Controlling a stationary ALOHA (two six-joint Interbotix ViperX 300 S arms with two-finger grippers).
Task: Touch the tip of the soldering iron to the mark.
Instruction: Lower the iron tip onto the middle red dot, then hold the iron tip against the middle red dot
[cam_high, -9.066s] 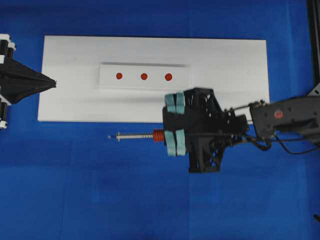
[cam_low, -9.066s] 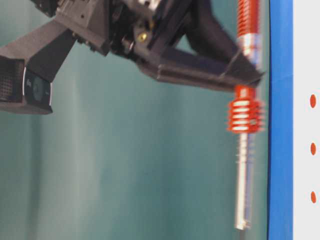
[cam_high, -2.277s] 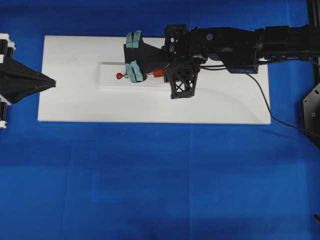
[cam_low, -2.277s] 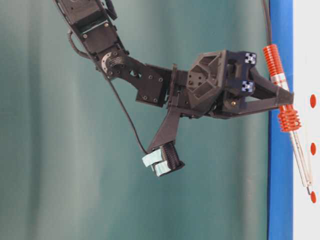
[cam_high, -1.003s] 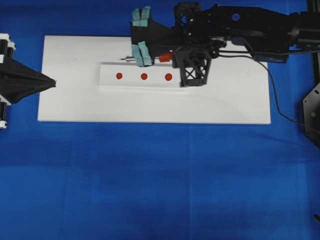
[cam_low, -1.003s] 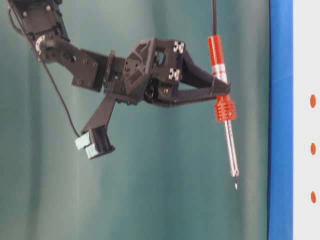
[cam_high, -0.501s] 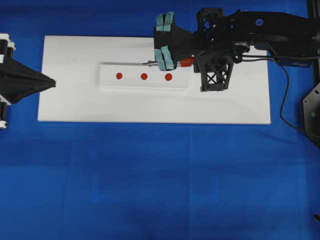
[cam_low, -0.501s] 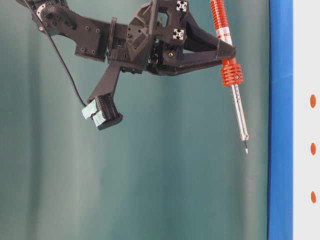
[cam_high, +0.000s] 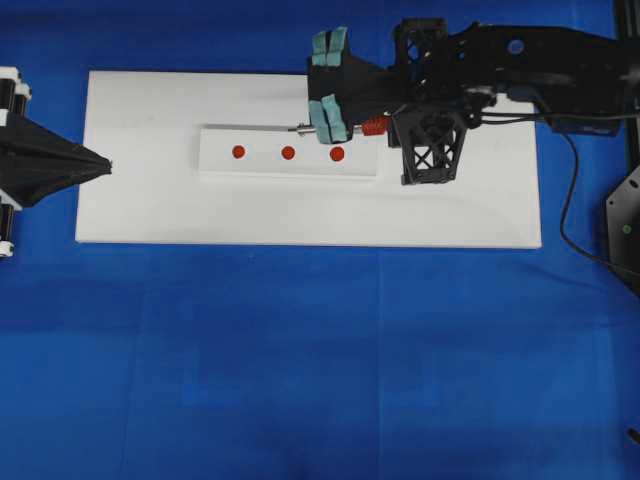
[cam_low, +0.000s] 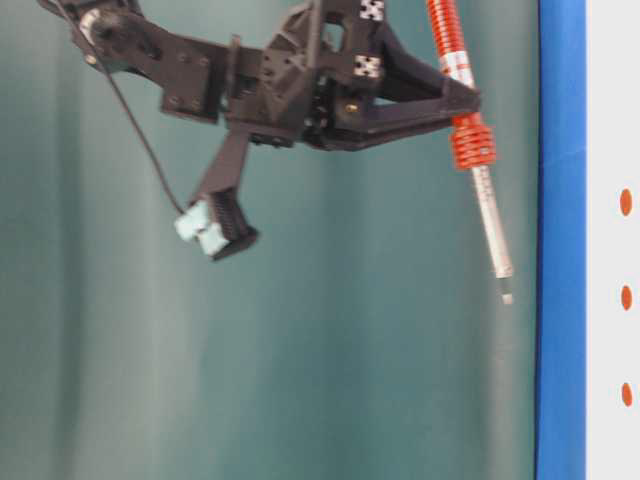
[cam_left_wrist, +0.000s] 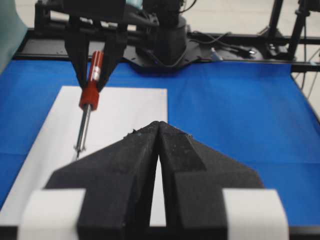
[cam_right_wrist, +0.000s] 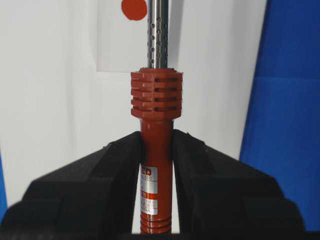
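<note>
Soldering iron (cam_right_wrist: 156, 130) gripped by the right gripper (cam_right_wrist: 157, 165), whose two black jaws press against either side of the red-orange handle just behind its ribbed collar; the perforated silver shaft runs forward from the collar, away from the wrist camera. Seen from overhead, the right gripper (cam_high: 345, 120) hangs above the far part of the white board (cam_high: 150, 200), and the iron (cam_high: 372, 126) lies roughly along the long axis of the board with its tip pointing toward the left arm. The tip sits near the far edge of the raised white strip (cam_high: 360, 165), which carries three red marks (cam_high: 288, 153) in a row; the tip is nearest the middle one but not over it. In the table-level view the iron (cam_low: 471, 140) is tilted, tip (cam_low: 506, 296) lowest, and a clear gap separates the tip from the blue cloth (cam_low: 560, 300) and the board surface beyond it, so the tip touches nothing. A black cord (cam_high: 565, 215) loops from the right arm across the board's end to the frame at the side. The left gripper (cam_left_wrist: 156, 131) rests at the near end of the board, well apart from the iron, its dark pointed jaws pressed together with nothing between them; from overhead it (cam_high: 105, 165) just reaches the board's short edge
</note>
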